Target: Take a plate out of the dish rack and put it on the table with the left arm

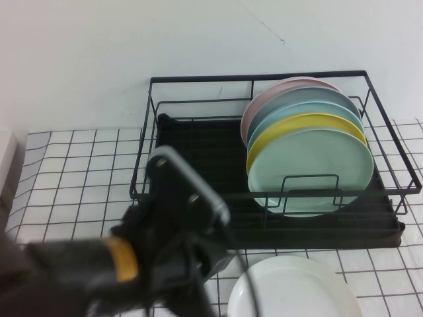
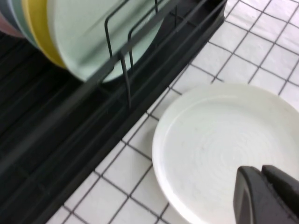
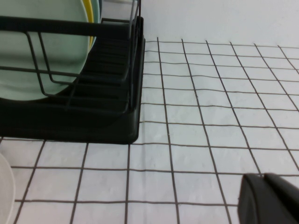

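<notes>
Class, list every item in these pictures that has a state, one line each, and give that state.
Plate: flat on the table, outside the rack, not held.
Dish rack: upright, holding coloured plates on edge.
Mint plate: on edge, frontmost in the rack.
Yellow plate: on edge behind the mint plate.
Table: covered with gridded cloth.
Left tool: shut, empty, above the plate.
Right tool: low over the table, beside the rack.

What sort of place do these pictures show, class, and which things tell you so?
Probably a mock kitchen counter for robot trials. A black wire dish rack holds upright coloured plates; a white plate lies flat on the grid-patterned cloth table. The left gripper is above that plate, the right gripper above bare cloth.
</notes>
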Available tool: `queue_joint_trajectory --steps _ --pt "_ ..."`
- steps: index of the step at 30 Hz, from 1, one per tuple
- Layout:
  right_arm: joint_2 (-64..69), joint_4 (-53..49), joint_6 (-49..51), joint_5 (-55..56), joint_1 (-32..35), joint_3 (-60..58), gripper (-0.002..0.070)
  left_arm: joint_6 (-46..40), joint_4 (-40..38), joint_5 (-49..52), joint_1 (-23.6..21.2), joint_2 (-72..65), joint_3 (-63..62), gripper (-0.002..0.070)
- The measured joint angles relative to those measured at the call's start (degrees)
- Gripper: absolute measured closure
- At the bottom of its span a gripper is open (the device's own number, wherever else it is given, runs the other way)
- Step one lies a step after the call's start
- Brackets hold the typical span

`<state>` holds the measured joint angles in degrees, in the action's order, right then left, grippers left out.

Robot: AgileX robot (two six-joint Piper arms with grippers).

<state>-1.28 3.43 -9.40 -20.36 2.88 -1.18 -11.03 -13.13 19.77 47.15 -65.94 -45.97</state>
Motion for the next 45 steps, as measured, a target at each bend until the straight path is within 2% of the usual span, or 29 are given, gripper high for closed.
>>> queue_joint_trajectory --steps 5,10,21,24,30,33,36,45 --pt "0.0 0.0 0.0 0.0 0.0 0.0 0.0678 0.0 -0.11 -1.43 0.0 9.84 8.92 0.0676" --pt "0.0 0.0 0.0 0.0 0.0 0.0 0.0678 0.0 -0.11 4.71 0.0 17.56 13.32 0.0676" --pt "0.0 0.0 0.0 0.0 0.0 0.0 0.0678 -0.48 0.72 6.45 0.09 20.12 14.68 0.0676" --pt "0.0 0.0 0.0 0.0 0.0 0.0 0.0678 -1.77 3.24 0.43 0.22 20.85 16.8 0.0676" --pt "0.0 0.0 0.0 0.0 0.0 0.0 0.0678 -2.24 5.31 -21.22 -1.65 32.85 31.91 0.0677" --pt "0.0 0.0 0.0 0.0 0.0 0.0 0.0678 -2.39 5.31 -28.85 -5.25 41.96 39.75 0.0677" --pt "0.0 0.0 0.0 0.0 0.0 0.0 0.0678 -2.2 5.31 -30.69 -10.82 50.29 44.53 0.0677" --pt "0.0 0.0 0.0 0.0 0.0 0.0 0.0678 0.23 5.21 -22.18 -33.2 65.96 47.2 0.0677"
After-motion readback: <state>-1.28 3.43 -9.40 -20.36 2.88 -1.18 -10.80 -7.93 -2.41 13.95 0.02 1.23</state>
